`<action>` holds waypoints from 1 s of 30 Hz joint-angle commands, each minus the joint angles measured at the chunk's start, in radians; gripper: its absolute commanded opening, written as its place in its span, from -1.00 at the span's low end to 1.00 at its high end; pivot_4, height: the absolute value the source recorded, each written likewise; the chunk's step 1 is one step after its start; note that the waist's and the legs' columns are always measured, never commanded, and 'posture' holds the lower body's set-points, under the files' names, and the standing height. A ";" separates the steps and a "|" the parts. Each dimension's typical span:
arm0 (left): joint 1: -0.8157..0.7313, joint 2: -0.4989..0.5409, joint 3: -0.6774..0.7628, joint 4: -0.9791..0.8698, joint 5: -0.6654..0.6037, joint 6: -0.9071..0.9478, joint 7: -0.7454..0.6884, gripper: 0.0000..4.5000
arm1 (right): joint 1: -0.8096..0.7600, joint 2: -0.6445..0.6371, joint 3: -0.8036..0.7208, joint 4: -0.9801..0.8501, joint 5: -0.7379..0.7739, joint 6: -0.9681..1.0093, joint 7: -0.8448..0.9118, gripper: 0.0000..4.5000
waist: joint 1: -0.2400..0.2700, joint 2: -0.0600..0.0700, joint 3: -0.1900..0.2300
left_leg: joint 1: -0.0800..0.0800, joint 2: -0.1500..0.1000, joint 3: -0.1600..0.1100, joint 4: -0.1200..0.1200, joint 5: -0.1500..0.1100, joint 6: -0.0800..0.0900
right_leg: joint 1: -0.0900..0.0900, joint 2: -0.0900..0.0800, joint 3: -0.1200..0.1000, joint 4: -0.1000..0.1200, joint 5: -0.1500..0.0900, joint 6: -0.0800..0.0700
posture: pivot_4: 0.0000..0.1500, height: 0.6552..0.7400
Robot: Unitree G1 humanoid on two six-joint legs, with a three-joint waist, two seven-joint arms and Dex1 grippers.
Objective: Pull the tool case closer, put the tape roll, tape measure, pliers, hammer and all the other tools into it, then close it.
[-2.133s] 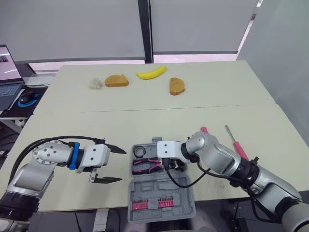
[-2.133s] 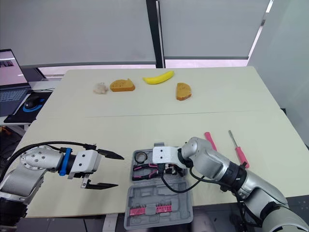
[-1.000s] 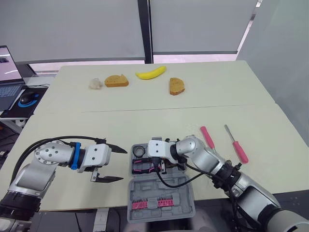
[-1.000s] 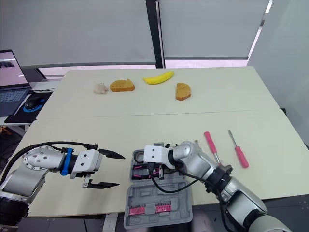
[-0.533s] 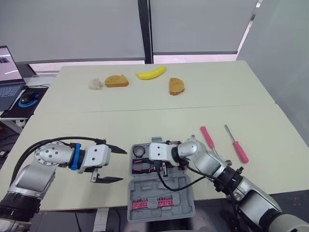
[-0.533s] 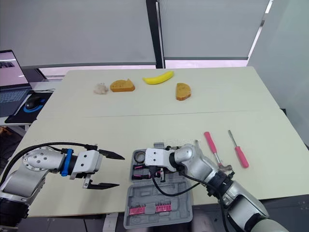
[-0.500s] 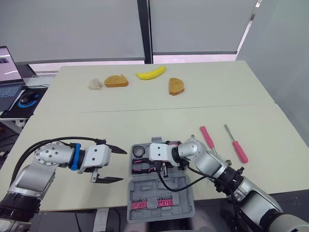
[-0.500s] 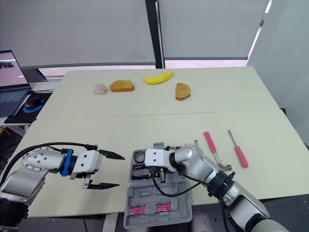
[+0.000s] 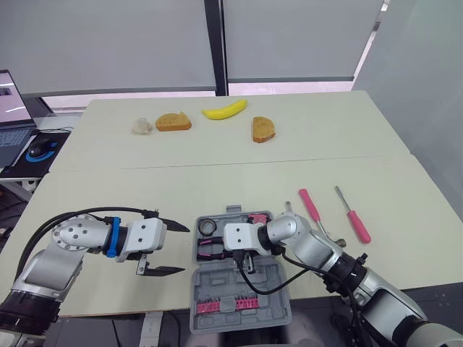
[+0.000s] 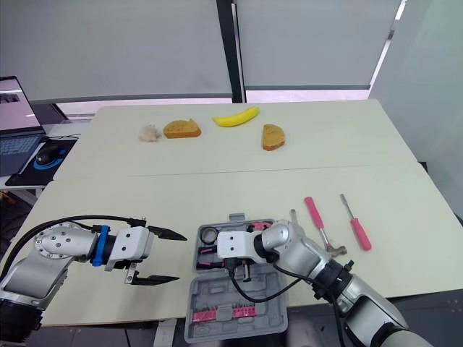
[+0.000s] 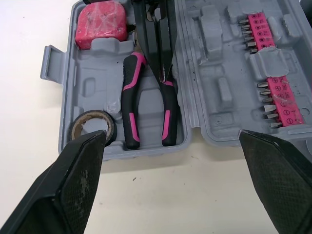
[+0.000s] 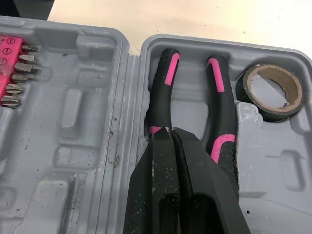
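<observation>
Grey blinds (image 9: 108, 43) back a cream table (image 9: 217, 173); the open tool case (image 9: 242, 282) sits at its near edge. The right gripper (image 12: 169, 131), fingers together, hangs over the pliers (image 11: 131, 97), now nearer the hinge. The left gripper (image 9: 185, 248) stays spread beside the case.

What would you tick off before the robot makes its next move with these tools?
1. Tool case near the table's front edge, lid open: ok.
2. Tape roll, pliers and tape measure inside the case: ok.
3. Pliers fully seated in their slot: cannot tell.
4. Right claw shut, holding nothing, its tip over the pliers: ok.
5. Left claw open, apart from the case: ok.
6. Hammer and screwdriver packed: not ok, both lie on the table beside the case.
</observation>
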 commanded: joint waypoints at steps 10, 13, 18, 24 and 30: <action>0.110 -0.036 0.119 0.020 -0.055 0.065 0.109 0.92 | 0.328 -0.322 -0.376 -0.556 0.254 0.001 0.049 -1.00 | 0.006 0.000 0.000 | -0.001 0.000 -0.001 0.000 0.000 0.000 | 0.003 -0.001 -0.001 -0.005 0.000 0.000 | 1.00 1.00; 0.152 -0.030 0.124 0.052 -0.044 0.028 0.091 0.60 | 0.441 -0.446 -0.477 -0.602 0.286 -0.014 0.069 -1.00 | 0.007 0.000 0.000 | -0.001 0.000 -0.001 -0.001 0.000 0.000 | 0.004 -0.001 -0.001 -0.006 0.000 0.000 | 1.00 1.00; 0.177 -0.042 0.082 0.133 0.018 -0.048 0.094 -0.13 | 0.567 -0.553 -0.528 -0.536 0.229 -0.079 0.029 -1.00 | 0.007 0.000 0.000 | 0.001 0.001 -0.001 -0.001 0.000 0.000 | 0.007 -0.001 -0.002 -0.008 0.000 0.000 | 1.00 1.00; 0.176 -0.089 0.022 0.167 0.066 -0.067 0.114 -0.98 | 0.547 -0.508 -0.466 -0.447 0.157 -0.128 -0.029 -1.00 | 0.007 0.000 0.000 | 0.001 0.001 -0.001 -0.001 0.000 0.000 | 0.007 -0.001 -0.002 -0.008 0.000 0.000 | 1.00 1.00; 0.141 -0.134 -0.030 0.176 0.104 -0.062 0.145 -0.99 | 0.500 -0.458 -0.398 -0.386 0.116 -0.120 -0.039 -1.00 | 0.007 0.000 0.000 | 0.001 0.001 -0.001 -0.001 0.000 0.000 | 0.007 -0.001 -0.002 -0.008 0.000 0.000 | 1.00 1.00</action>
